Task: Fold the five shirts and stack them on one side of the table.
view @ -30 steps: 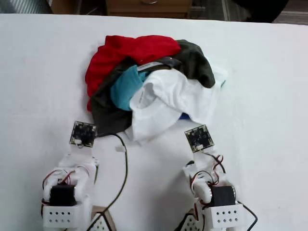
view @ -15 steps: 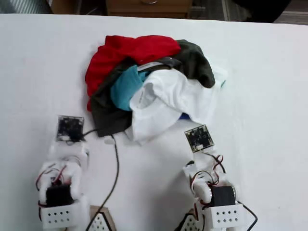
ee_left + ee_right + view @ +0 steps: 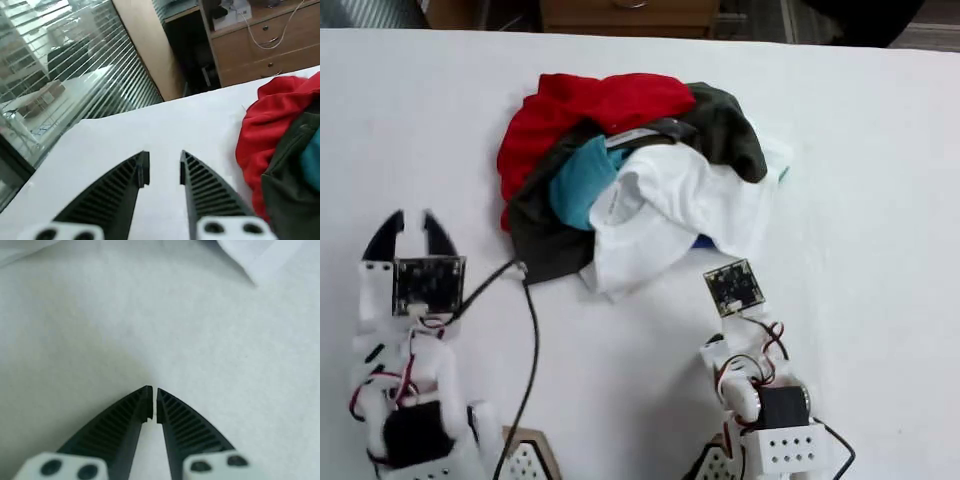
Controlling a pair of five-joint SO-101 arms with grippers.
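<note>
Shirts (image 3: 640, 170) lie heaped at upper centre of the surface (image 3: 880, 140). The left gripper (image 3: 413, 222), lower left, has fingers slightly parted and empty; on the right gripper (image 3: 154, 404) the fingers almost touch.

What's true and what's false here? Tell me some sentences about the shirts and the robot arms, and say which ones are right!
1. The shirts lie crumpled in one heap on the table. True.
2. The left end effector is gripping a shirt. False: it is open and holds nothing, over bare table beside the heap.
3. The white shirt is on the side of the heap nearest the arms. True.
4. The right end effector is wide open. False: its jaws are shut, with nothing between them, above bare table.
</note>
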